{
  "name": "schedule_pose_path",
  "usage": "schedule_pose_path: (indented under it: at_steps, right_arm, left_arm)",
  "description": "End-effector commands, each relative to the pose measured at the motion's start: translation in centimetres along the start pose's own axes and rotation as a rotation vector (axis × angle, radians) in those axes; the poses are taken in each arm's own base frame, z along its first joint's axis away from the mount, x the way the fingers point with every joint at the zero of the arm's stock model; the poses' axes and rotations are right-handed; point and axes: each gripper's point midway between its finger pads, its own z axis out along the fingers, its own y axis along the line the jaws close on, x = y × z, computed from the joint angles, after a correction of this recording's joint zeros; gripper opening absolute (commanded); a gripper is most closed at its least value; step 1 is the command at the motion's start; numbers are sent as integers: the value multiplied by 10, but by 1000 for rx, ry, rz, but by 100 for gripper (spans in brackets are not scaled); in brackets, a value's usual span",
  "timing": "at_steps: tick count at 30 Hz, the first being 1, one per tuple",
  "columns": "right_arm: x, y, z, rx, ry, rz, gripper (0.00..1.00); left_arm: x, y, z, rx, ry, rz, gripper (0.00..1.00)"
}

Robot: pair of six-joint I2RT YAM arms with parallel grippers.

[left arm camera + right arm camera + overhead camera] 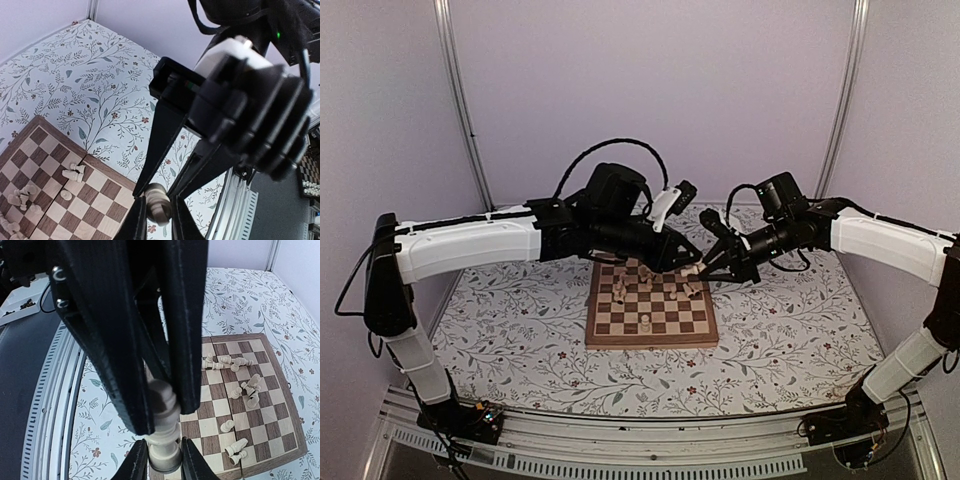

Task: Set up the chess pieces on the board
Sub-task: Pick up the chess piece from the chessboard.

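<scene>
The board (650, 343), dark and cream checks with a brown border, lies mid-table. One pale chess piece (690, 270) hangs above its far right corner between both grippers. My left gripper (682, 270) is shut on it; in the left wrist view the piece (158, 202) sits between my left gripper's (159, 215) fingers. My right gripper (164, 460) is closing on the base of that piece (164, 415), while the left fingers hold its top. Several other chess pieces (250, 390) lie tumbled on the board (280, 435); a few stand (646, 322).
A floral-patterned cover (520, 330) spreads around the board. A ribbed metal rail (55, 390) runs along the near table edge. Pale walls and corner posts (460, 100) close in the back and sides. Both grippers meet above the board's far edge.
</scene>
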Motion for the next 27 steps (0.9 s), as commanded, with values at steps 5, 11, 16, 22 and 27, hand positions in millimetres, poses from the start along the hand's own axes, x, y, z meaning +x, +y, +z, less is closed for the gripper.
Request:
schedule_pose_path:
  at_steps: [5, 11, 16, 22, 27]
  right_arm:
    - [-20, 5, -8, -4, -45, -26, 12]
    - [-25, 10, -12, -12, -64, -29, 8]
    - [-28, 15, -16, -31, -87, -22, 7]
    - [-32, 17, -20, -40, -105, -16, 7]
    - [-34, 16, -20, -42, -109, -14, 7]
  left_arm:
    - [-11, -9, -5, 17, -24, 30, 33]
    - [-11, 0, -25, -19, -145, 38, 63]
    - [-7, -4, -40, 74, -289, -18, 63]
    - [1, -6, -36, 202, -320, -96, 58]
    - [6, -7, -28, 261, -301, -124, 51]
